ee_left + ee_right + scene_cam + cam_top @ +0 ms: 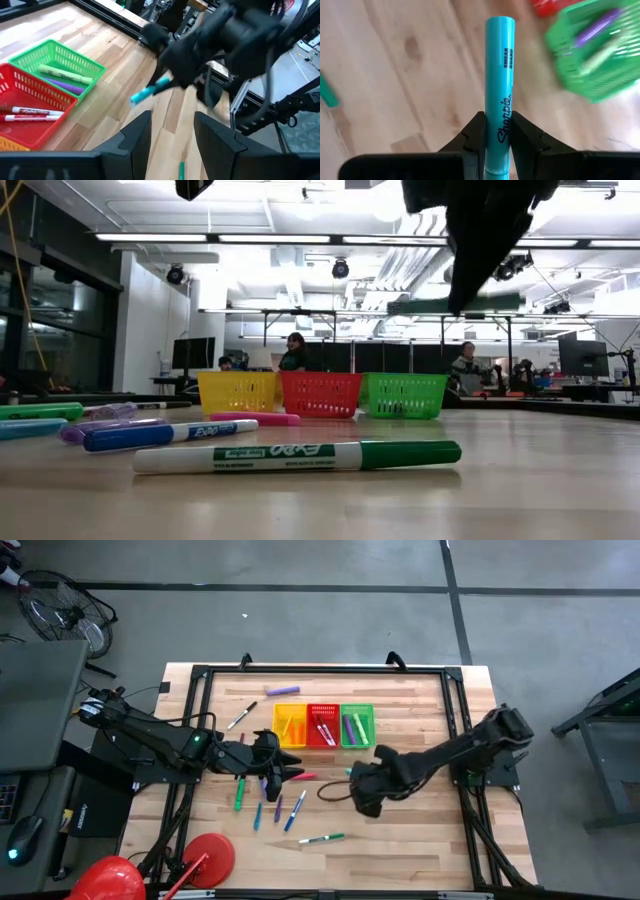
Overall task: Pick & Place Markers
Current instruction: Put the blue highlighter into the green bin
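A: Start with your right gripper. What is it doing?

B: Its two fingers are clamped on a teal marker. The barrel sticks straight out past the tips, with "Sharpie" printed along it.

A: Where does that put you over the table?

B: The high view has the right gripper in front of the green basket, raised above the wood. The low view shows the marker held level in the air, well above the green basket.

A: And your left gripper?

B: The left gripper has its fingers spread apart with nothing between them. In the high view it hangs over the loose markers in front of the yellow basket.

A: What else lies about?

B: The red basket sits between the yellow and green ones. A purple marker lies behind the baskets, well apart. A green-capped marker lies alone nearest the front edge, with a blue marker just behind it.
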You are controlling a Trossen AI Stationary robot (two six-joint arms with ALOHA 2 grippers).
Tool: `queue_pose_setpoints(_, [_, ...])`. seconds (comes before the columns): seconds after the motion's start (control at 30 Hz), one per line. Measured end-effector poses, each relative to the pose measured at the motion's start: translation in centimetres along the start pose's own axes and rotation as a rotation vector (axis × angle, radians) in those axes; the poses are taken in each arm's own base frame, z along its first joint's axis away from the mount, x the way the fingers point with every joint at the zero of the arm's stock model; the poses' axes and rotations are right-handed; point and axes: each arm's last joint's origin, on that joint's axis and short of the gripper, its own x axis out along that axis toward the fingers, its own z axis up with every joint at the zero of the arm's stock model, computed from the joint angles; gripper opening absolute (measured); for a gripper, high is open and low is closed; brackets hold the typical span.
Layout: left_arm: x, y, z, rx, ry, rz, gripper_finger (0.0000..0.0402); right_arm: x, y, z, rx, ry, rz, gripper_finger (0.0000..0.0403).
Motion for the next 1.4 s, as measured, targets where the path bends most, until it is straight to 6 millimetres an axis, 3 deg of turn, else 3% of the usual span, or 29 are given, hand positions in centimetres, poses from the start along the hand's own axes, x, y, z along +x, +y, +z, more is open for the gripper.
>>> queue_pose_setpoints(0.27, [0.1,0.9,0.8,-0.01,-0.05,0.066,0.0147,-3.8,-4.5,-0.1,-0.038,-0.089,-0.099,0.0056])
queue_pose_setpoints(0.57, [1.5,4.9,3.5,-0.077,-0.07,0.129,0.0147,-3.2,-10.3,-1.5,0.121,-0.187,-0.046,0.0055])
queue_pose_setpoints(0.77, [1.9,7.5,5.1,-0.094,-0.079,0.159,0.0147,-1.7,-12.6,-1.6,0.292,-0.285,0.097,0.0057])
queue_pose_setpoints(1.0, [2.0,9.3,6.6,-0.077,-0.127,0.163,0.0147,1.4,-14.2,-0.6,0.547,-0.386,0.247,0.0071])
queue_pose_setpoints(1.17, [2.0,10.0,7.3,-0.045,-0.145,0.129,0.0147,3.7,-15.9,-0.1,0.724,-0.401,0.205,0.0056])
queue_pose_setpoints(1.4, [1.9,11.2,8.0,-0.03,-0.159,0.135,0.0147,6.7,-17.4,1.1,0.934,-0.396,0.255,0.0072])
